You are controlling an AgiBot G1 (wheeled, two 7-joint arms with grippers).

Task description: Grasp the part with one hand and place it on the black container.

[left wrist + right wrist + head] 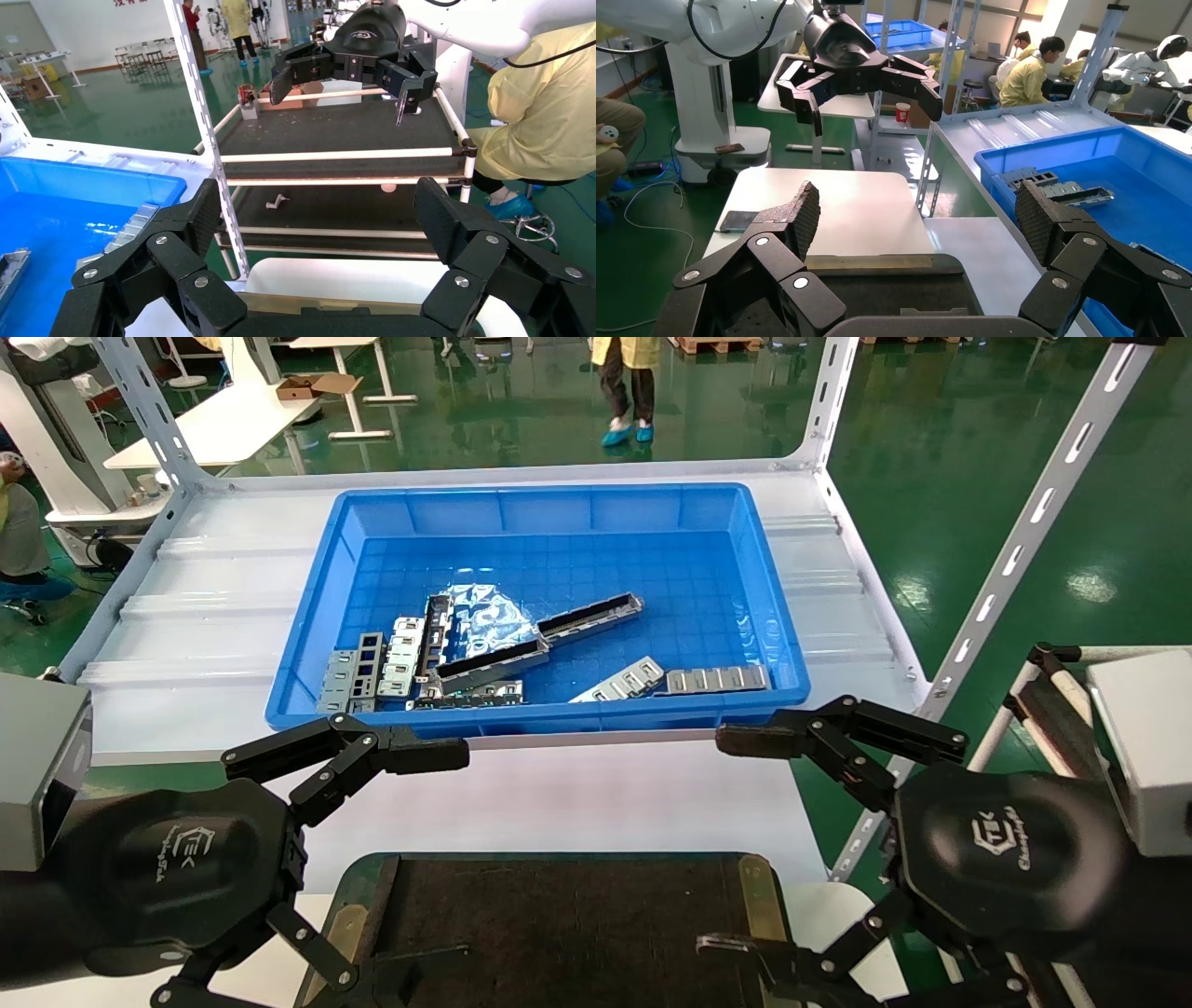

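Green factory floor is seen behind a white shelf table, on which a blue bin is placed. Inside the bin, the part is lying flat among other metal pieces. The black container is set nearer, between both grippers. The left gripper and the right gripper are held wide open, with nothing grasped.

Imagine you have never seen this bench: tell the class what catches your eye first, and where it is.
The blue bin on the white shelf straight ahead stands out, with a heap of metal parts lying on its floor, a long dark slotted part among them. In the foreground the left hand and right hand hang open on either side of the bare black container.
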